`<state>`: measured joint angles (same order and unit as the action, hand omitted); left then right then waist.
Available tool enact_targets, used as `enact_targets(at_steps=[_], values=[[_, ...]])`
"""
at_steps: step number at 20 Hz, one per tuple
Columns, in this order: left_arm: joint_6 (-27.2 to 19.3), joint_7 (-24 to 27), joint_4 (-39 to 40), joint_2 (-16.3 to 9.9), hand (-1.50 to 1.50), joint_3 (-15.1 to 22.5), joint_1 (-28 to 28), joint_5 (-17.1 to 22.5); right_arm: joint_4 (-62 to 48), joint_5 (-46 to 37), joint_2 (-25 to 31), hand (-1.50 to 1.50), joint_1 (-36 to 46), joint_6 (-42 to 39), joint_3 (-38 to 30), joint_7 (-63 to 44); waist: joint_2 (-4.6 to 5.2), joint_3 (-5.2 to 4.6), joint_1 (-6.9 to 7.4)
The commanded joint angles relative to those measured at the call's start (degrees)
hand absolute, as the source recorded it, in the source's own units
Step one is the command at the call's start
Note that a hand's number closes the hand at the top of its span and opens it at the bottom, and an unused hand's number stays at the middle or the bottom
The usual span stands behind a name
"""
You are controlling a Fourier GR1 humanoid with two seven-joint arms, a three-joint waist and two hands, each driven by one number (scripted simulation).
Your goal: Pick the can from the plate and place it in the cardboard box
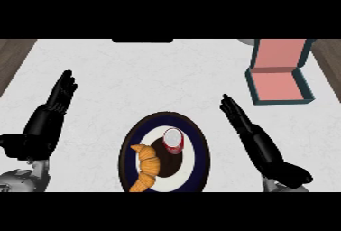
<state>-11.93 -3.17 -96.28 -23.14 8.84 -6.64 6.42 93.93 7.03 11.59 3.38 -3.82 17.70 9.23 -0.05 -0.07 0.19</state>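
The counter [100, 67] carries the cardboard box [279, 85] at far right and the plate [200, 149] near centre. The can [174, 140] stands upright on the plate beside a croissant [146, 167]. The right hand [250, 131], fingers straight and holding nothing, lies just right of the plate and nearer the can; the left hand [50, 113] rests likewise unclenched, well apart.

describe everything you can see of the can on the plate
The can is a small cylinder with a red wall and a pale, whitish top. It stands upright, seen from above, on the dark centre of the round plate, which has a white band and a dark blue rim. A golden croissant lies just to its left; whether they touch cannot be told. Neither hand touches the can.
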Motion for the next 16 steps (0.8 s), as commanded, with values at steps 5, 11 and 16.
enact_targets(at_steps=[5, 11, 16], values=[[8.19, 3.45, 1.77, -4.59, 0.0, 1.66, -5.71, -2.25, 4.82, 5.85, 4.77, -1.5, 25.51, -6.98, -8.77, -9.17, 0.24, -0.03, 0.78], [11.86, 7.26, 5.07, -2.67, 0.0, 4.19, -4.62, -2.6, -10.66, -6.6, 13.58, -1.5, 31.21, -15.02, -6.83, 2.8, 0.54, 0.08, 1.06], [13.25, 8.83, 10.22, -2.97, 0.0, 1.55, -6.28, -1.84, -9.4, -15.93, 16.87, -1.5, 32.68, -17.22, -1.61, 13.54, 0.43, 0.04, 0.23]])
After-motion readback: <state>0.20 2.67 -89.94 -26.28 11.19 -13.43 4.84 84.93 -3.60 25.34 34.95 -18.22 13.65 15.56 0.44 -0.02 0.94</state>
